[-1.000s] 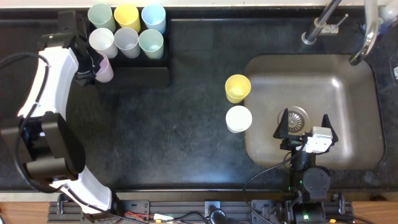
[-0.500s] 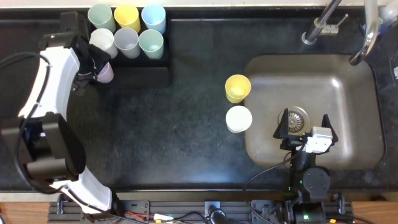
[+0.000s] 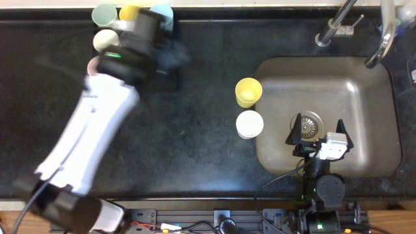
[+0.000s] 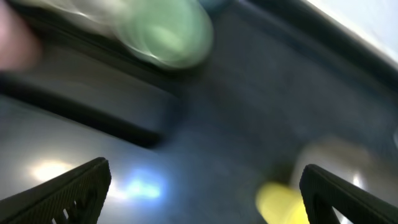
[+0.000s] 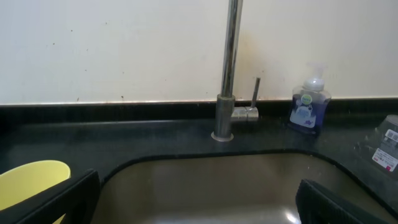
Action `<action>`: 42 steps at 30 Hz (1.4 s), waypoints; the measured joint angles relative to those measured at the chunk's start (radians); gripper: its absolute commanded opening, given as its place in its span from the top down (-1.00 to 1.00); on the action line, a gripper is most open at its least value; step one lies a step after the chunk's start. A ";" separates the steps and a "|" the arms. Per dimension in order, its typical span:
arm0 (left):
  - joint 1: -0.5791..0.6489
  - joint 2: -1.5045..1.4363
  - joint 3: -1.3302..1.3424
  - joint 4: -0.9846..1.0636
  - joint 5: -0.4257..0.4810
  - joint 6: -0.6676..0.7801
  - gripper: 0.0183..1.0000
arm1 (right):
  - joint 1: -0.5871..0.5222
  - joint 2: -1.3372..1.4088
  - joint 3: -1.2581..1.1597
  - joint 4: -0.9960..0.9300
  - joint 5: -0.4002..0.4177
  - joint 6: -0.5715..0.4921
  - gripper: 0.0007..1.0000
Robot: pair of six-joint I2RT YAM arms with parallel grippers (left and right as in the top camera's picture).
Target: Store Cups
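A black rack point(image 3: 164, 81) at the back left holds several cups: pale green point(image 3: 104, 13), yellow point(image 3: 130, 10), blue point(image 3: 164, 10) and white point(image 3: 103, 40). A pink cup point(image 3: 95, 65) stands at its left end. My left gripper point(image 3: 168, 57) hovers over the rack's right part, open and empty point(image 4: 206, 169); a blurred green cup point(image 4: 166, 34) lies beyond it. On the counter beside the sink stand a loose yellow cup point(image 3: 248, 91) and a white cup point(image 3: 249, 123). My right gripper point(image 3: 318, 133) is held open above the sink, with the yellow cup point(image 5: 31, 182) off to one side.
The steel sink point(image 3: 364, 71) takes up the right side, with a faucet point(image 3: 335, 26) behind it and a soap bottle point(image 5: 309, 106) on the back ledge. Dark counter point(image 3: 195, 149) lies between the rack and the loose cups.
My left arm has swung fast to the right, from beside the pink cup to above the rack's right part. The pink cup stays at the rack's left end. The right arm has not moved.
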 measured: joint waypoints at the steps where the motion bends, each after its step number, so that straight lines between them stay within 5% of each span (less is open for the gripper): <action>1: -0.062 0.023 0.000 0.031 0.002 0.000 -1.00 | 0.000 0.000 0.000 0.000 0.000 0.000 -1.00; 7: -0.312 0.203 0.039 0.073 0.023 -0.038 -1.00 | 0.000 0.000 0.000 0.000 0.000 0.000 -1.00; 18: -0.329 0.347 0.130 0.025 0.060 -0.072 -1.00 | 0.000 0.000 0.000 0.000 0.000 0.000 -1.00; 22: -0.317 0.370 0.130 0.016 0.074 -0.083 -0.70 | 0.000 0.000 0.000 0.000 0.000 0.000 -0.99; 26: -0.299 0.383 0.130 0.001 0.088 -0.097 0.52 | 0.000 0.000 0.000 0.000 0.000 0.000 -1.00; 28: -0.291 0.389 0.130 0.000 0.092 -0.098 0.88 | 0.000 0.000 0.000 0.000 0.000 0.000 -0.99; 42: -0.253 0.386 0.134 -0.027 0.109 -0.099 0.96 | 0.000 0.000 0.000 0.000 0.000 0.000 -1.00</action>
